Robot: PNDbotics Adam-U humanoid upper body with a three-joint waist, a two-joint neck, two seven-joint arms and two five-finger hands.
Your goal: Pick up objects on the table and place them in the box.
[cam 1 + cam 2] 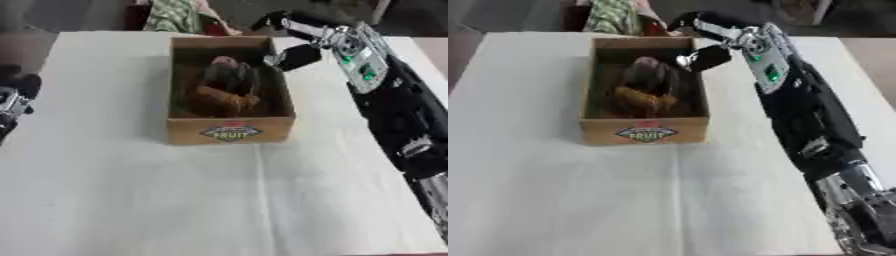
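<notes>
We see a white surface (131,190) with wide bare room before the box (229,127) and to both its sides, the far edge running just behind the box's back wall, where a chequered green cloth (173,15) lies beyond the surface. The cardboard box stands upright in the far middle, open at the top, a label reading FRUIT on its near wall. Our right arm (798,105) comes in from the lower right and stretches up along the right side of the surface, its forearm bearing a grey panel with green lights. The right hand (293,56) hangs over the box's far right corner, just beside the rim, fingers pointing nearly sideways to the left; they are spread wide open, and nothing shows between them. Inside the box lie the objects (229,87) (a dark rounded one with a pinkish top, and a brown-orange one nearer the front), left of and below the hand, apart from it. Our left hand (16,97) shows at the left edge of the left eye view, too little of it to judge.
</notes>
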